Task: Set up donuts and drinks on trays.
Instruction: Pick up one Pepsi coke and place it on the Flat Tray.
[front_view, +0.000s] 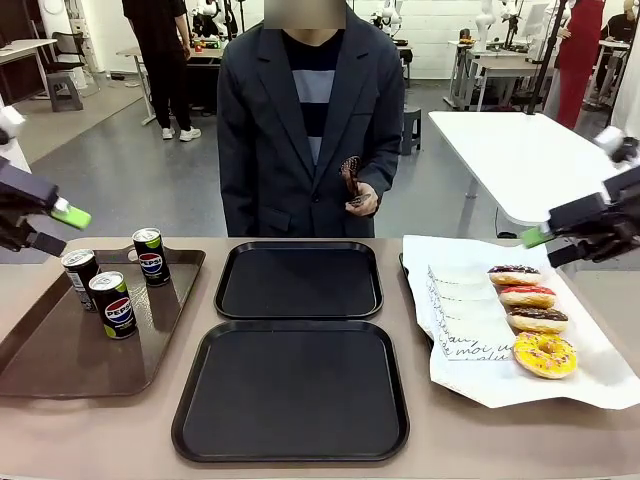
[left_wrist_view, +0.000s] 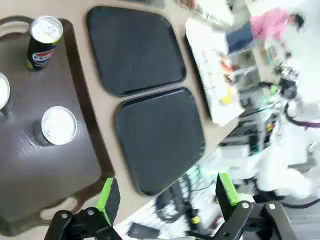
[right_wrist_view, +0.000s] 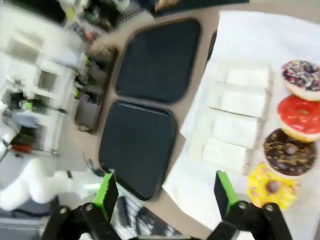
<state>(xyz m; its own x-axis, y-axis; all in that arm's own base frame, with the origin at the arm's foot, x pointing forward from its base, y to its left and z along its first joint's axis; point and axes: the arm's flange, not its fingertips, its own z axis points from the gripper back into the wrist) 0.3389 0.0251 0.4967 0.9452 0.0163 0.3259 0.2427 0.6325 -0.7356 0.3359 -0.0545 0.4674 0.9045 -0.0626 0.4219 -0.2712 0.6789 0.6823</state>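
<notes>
Three drinks, black Pepsi cans (front_view: 150, 256) (front_view: 80, 278) (front_view: 113, 304), stand on a brown tray (front_view: 60, 360) at the left. Two black trays, far (front_view: 298, 282) and near (front_view: 290, 392), lie bare in the middle. Several donuts (front_view: 514, 274) (front_view: 527, 296) (front_view: 538, 319) (front_view: 544, 354) lie in a row on white paper at the right. My left gripper (front_view: 58, 229) hangs open above the brown tray's far left corner. My right gripper (front_view: 550, 246) hangs open above the paper's far right. Seen from the left wrist, the left gripper (left_wrist_view: 166, 197) looks down on the cans (left_wrist_view: 45, 42) (left_wrist_view: 59, 125). The right gripper (right_wrist_view: 165, 192) looks down on the donuts (right_wrist_view: 300, 115).
Flat white printed boxes (front_view: 465, 310) lie on the white paper (front_view: 500, 385) beside the donuts. A person in a dark jacket stands at the far edge, one hand (front_view: 360, 195) holding a small dark brown thing. Bare tabletop (front_view: 90, 440) runs along the near edge.
</notes>
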